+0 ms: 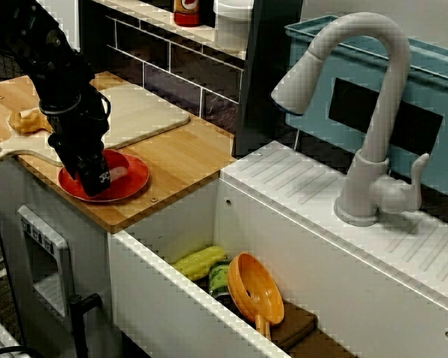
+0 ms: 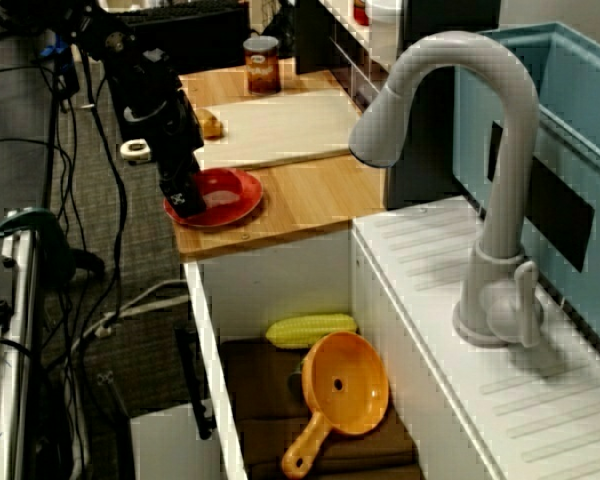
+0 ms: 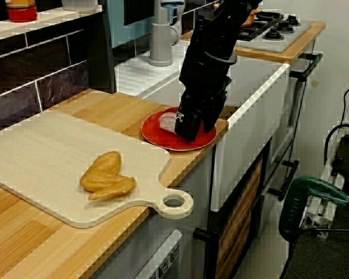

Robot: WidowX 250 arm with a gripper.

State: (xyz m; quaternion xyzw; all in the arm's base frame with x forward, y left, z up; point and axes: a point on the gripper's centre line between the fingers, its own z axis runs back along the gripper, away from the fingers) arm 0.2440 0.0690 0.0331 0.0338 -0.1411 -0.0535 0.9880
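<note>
My black gripper (image 1: 95, 183) points down onto a red plate (image 1: 137, 179) near the front edge of the wooden counter. Its tip rests on or just above the plate's left part. A small pale pink piece (image 1: 119, 173) lies on the plate right beside the fingers. In the view along the sink, the gripper (image 2: 188, 200) covers the plate's (image 2: 242, 190) left side. From the cutting-board end, the gripper (image 3: 186, 131) stands between the pale piece (image 3: 167, 121) and the plate's (image 3: 154, 132) sink-side rim. The arm's body hides the gap between the fingers.
A pale cutting board (image 3: 46, 157) with a golden chicken-like piece (image 3: 106, 176) lies behind the plate. The sink basin holds a corn cob (image 2: 311, 328), an orange pan (image 2: 347, 385) and a green can (image 1: 219, 280). A grey tap (image 1: 373, 112) stands on the ribbed drainer; a jar (image 2: 263, 63) sits at the counter's far end.
</note>
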